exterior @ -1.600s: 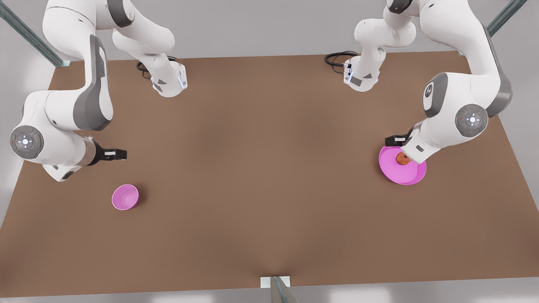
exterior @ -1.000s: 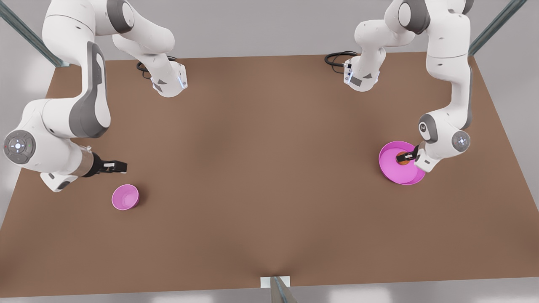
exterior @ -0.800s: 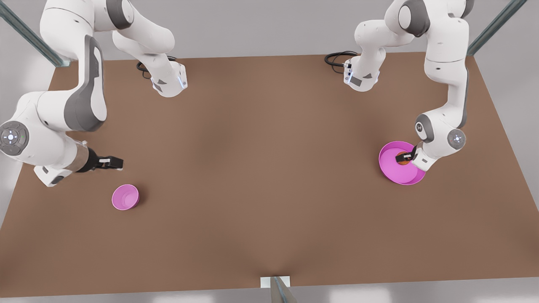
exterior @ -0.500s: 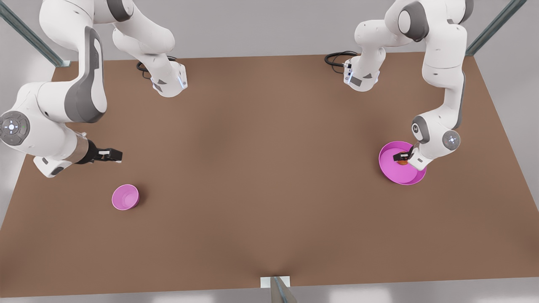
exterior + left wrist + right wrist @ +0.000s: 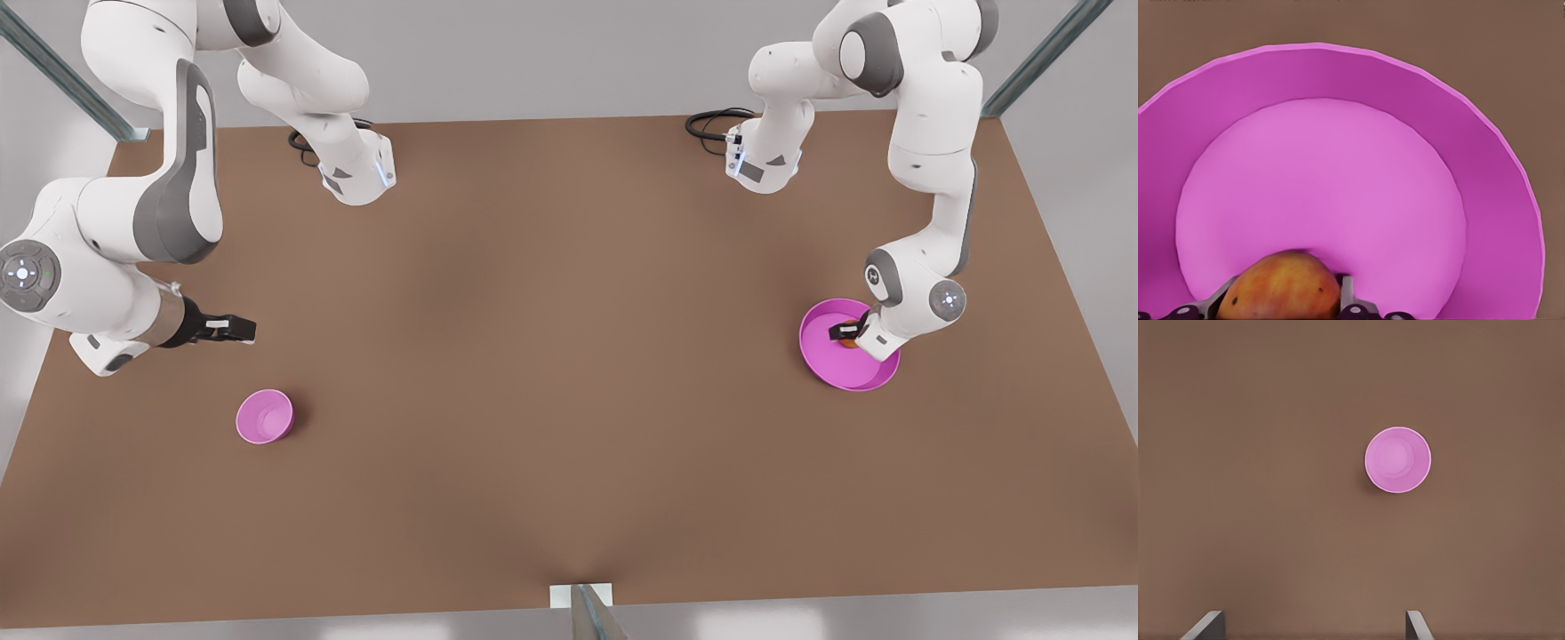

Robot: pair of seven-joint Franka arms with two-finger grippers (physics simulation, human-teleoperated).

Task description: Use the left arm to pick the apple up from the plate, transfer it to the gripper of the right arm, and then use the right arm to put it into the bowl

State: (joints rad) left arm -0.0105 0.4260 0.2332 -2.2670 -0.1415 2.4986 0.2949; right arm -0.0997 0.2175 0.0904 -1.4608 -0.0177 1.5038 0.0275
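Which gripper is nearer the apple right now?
The left gripper: its fingers flank the apple on the plate. The right gripper waits across the table, near the bowl.

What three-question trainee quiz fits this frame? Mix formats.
1. True or false: the apple lies in the bowl.
2. Which gripper is down at the plate: A left, B right, C neither?
3. Fill in: the right gripper, hovering near the bowl at the front view's left, has its fingers ____.

Key:
1. False: it sits on the plate, between the fingers of the left gripper.
2. A.
3. Open.
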